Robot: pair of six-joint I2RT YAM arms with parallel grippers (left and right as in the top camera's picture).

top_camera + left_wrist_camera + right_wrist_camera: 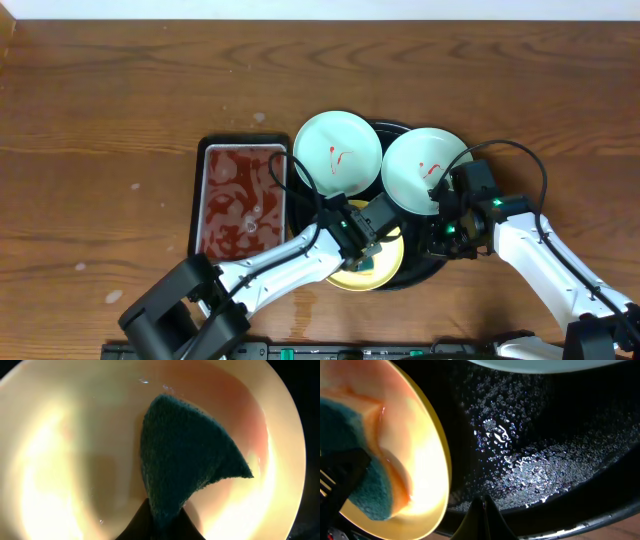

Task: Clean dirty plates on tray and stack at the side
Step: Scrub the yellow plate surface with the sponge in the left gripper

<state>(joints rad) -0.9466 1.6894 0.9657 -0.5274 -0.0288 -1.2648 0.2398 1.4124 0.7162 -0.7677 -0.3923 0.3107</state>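
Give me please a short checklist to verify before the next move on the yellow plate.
1. Sponge held by left claw: ok, pinched at its lower end.
2. Sponge on yellow plate: ok, it lies against the plate's inside.
3. Yellow plate clean: not ok, a reddish film shows around the sponge.
4. Right claw clear of the yellow plate: ok, shut over the wet black tray, apart from the plate.
5. Two mint plates clean: not ok, both show red smears.
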